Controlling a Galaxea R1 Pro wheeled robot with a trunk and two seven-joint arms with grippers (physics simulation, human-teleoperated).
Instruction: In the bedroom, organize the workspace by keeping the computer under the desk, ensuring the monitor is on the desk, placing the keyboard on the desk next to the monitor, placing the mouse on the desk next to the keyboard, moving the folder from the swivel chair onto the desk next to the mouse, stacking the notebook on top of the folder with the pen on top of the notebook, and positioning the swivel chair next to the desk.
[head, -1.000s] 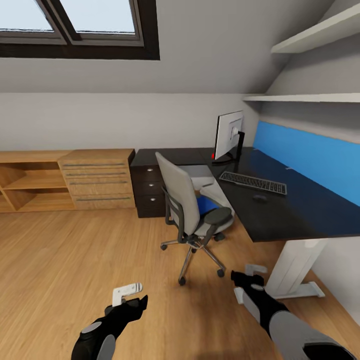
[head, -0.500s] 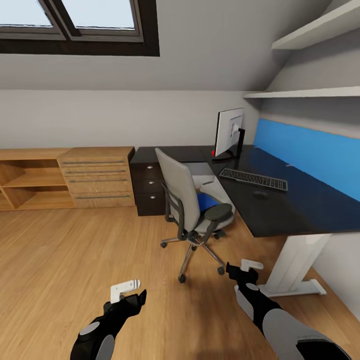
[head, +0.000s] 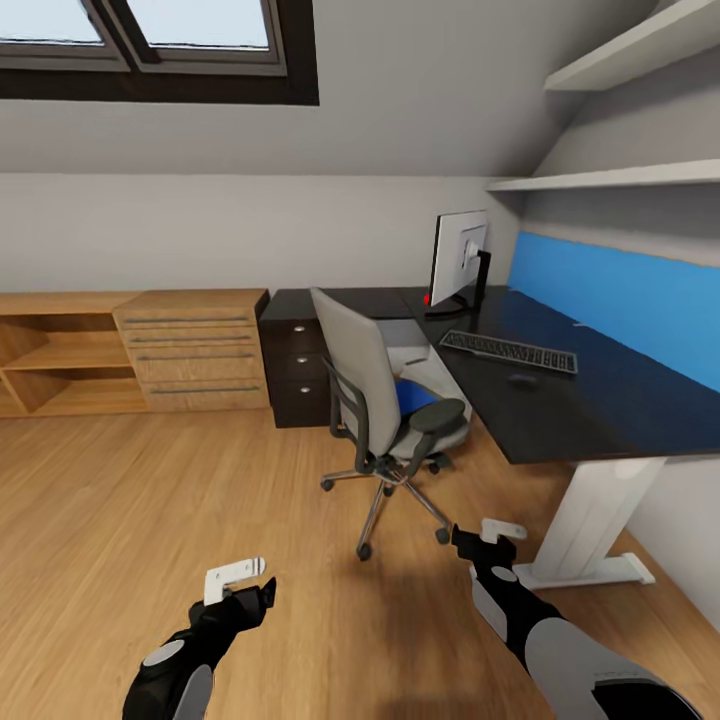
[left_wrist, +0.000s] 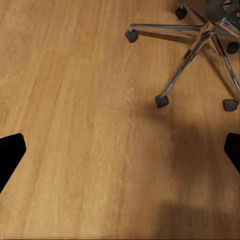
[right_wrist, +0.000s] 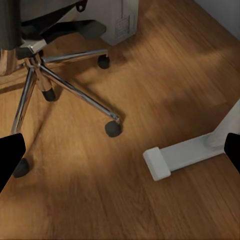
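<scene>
No readable text, keyboard (head: 508, 352) keys perhaps lettered but too small to tell

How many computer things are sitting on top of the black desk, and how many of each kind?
Monitor: 1
Keyboard: 1
Mouse: 1
Total on the desk: 3
</scene>
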